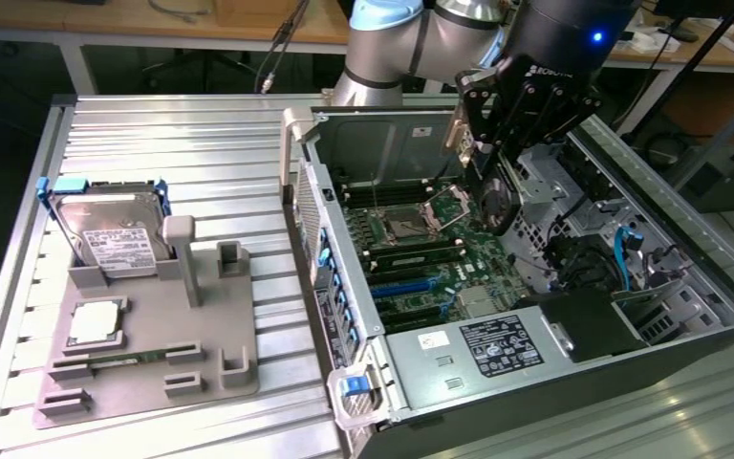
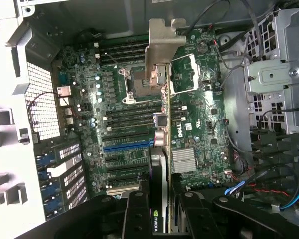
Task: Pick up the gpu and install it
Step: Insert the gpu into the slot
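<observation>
NVIDIA on the gpu (image 2: 158, 172), DELL on the motherboard (image 2: 124, 119)

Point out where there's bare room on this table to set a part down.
Widest free patch: ribbed tabletop beyond the hard drive end of the parts tray, bordered by the case on the exterior view's right. A narrow strip runs between tray and case. Crowded: the tray's slots, and inside the case, where the gripper holds the gpu over the motherboard.

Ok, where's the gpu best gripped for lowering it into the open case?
Probably its upper long edge, from above, claw pinching the two flat faces, as it does now. The gpu hangs thin and edge-down over the motherboard, silver bracket at one end, leaving the bottom edge free.
</observation>
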Robot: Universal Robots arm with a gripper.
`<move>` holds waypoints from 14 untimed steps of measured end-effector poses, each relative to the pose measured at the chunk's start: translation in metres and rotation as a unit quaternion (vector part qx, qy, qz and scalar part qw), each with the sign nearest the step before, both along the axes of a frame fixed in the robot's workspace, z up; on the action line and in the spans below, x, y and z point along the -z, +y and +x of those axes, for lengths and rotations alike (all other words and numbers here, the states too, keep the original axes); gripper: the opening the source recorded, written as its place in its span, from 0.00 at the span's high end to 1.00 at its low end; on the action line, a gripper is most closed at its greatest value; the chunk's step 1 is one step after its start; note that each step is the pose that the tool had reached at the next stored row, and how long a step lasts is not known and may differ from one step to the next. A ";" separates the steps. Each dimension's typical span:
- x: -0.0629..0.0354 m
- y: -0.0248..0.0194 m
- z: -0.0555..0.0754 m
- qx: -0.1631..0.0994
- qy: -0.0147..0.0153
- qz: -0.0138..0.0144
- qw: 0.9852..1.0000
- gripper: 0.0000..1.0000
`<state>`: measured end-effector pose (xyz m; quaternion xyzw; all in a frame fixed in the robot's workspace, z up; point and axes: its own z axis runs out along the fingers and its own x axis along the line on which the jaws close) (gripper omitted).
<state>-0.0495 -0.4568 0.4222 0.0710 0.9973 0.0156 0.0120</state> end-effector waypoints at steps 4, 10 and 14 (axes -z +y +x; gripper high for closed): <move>0.0000 0.0000 0.000 0.000 0.000 0.000 1.000 0.73; 0.0000 0.0000 0.000 -0.044 0.000 0.000 0.999 0.73; 0.0000 0.0000 0.000 -0.053 0.000 0.000 0.999 0.73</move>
